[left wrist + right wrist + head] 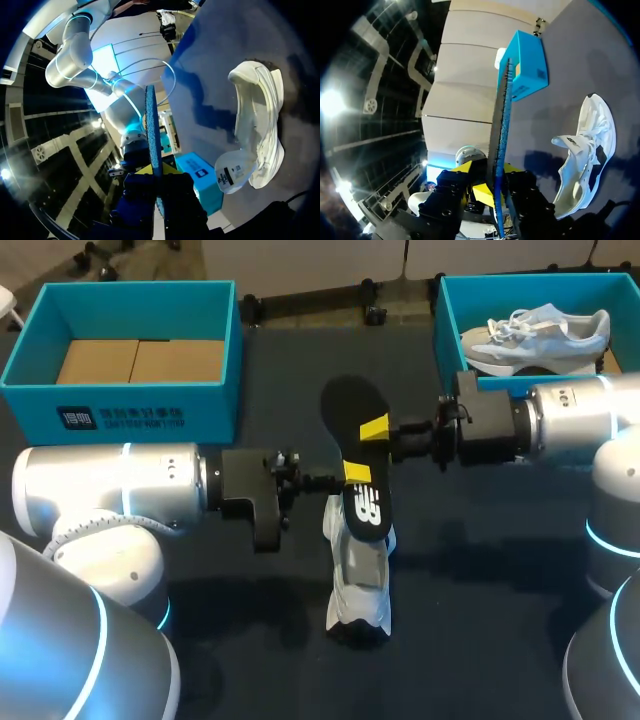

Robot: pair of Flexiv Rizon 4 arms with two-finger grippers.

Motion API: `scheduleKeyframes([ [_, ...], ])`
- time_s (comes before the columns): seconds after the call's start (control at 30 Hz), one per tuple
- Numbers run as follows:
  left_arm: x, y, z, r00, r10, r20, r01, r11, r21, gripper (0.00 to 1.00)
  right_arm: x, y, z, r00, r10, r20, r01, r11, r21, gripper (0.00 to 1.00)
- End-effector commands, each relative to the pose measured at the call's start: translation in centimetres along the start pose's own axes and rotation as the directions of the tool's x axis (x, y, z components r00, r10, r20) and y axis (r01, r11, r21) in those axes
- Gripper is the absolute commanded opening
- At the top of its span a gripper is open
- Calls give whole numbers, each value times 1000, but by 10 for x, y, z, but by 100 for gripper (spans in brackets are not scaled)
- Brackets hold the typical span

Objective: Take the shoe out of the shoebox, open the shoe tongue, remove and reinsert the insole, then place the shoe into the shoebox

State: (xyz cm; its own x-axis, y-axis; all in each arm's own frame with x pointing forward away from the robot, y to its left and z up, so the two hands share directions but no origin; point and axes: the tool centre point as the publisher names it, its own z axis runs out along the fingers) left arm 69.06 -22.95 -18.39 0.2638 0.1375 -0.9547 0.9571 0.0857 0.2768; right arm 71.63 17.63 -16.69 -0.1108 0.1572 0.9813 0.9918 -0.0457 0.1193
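While left gripper (352, 475) and right gripper (378, 429) each clamp the black insole (348, 402), its white logo (367, 506) faces up; shoe (360, 585) lies on the tabletop (480, 570).

The head camera looks down on the dark table (500, 580) from behind. Both wrist cameras sit close, sharing the white mesh sneaker (358, 580) and thin black insole (345, 430).

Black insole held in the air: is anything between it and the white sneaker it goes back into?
Nothing visible. The flat black insole, pinched by the left gripper and right gripper, hangs over the white sneaker; no object shows between them.
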Motion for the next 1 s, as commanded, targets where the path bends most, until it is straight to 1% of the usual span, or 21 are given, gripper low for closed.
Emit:
scheduleKeyframes([
  [0.03, 1, 0, 1, 1000, 3, 1, -3, 1000, -2, 0, -1, -2, 2, 1000, 1, -3, -1, 1000, -12, 4],
  [0.07, 1, 0, 1, 1000, 3, 1, -3, 1000, -2, 0, -1, -2, 2, 1000, 2, -3, -2, 1000, -14, 0],
  [0.33, 0, -1, 1, 1000, -6, 3, 6, 1000, 6, 0, -4, -3, 2, 1000, 3, -14, -3, 1000, -22, 0],
  [0.37, 0, -1, 2, 1000, -16, 2, 16, 1000, 12, 28, -4, -3, 2, 1000, 3, -14, -3, 1000, -22, 0],
  [0.4, 1, -1, 2, 999, -32, 3, 32, 999, 18, 58, -4, -3, 2, 1000, 2, -15, -2, 1000, -21, 0],
  [0.43, 0, -1, 1, 999, -45, 6, 45, 999, 20, 100, -4, -3, 2, 1000, 1, -15, -2, 1000, -21, 0],
  [0.53, -2, -2, -6, 995, -97, 8, 96, 995, 23, 100, -4, -4, 2, 1000, -1, -15, 0, 1000, -18, 0],
  [0.67, -8, -4, -24, 990, -141, -11, 141, 989, 38, 100, -9, -7, 0, 1000, 0, -16, 0, 1000, -14, 0],
  [0.87, -19, 0, -55, 981, -169, -97, 173, 985, 28, 100, -18, -11, -1, 1000, 16, -17, -16, 1000, -10, 0],
  [1.0, -28, 8, -72, 969, -185, -166, 192, 981, 28, 100, -23, -13, 2, 1000, 28, -9, -28, 1000, -3, 0],
])
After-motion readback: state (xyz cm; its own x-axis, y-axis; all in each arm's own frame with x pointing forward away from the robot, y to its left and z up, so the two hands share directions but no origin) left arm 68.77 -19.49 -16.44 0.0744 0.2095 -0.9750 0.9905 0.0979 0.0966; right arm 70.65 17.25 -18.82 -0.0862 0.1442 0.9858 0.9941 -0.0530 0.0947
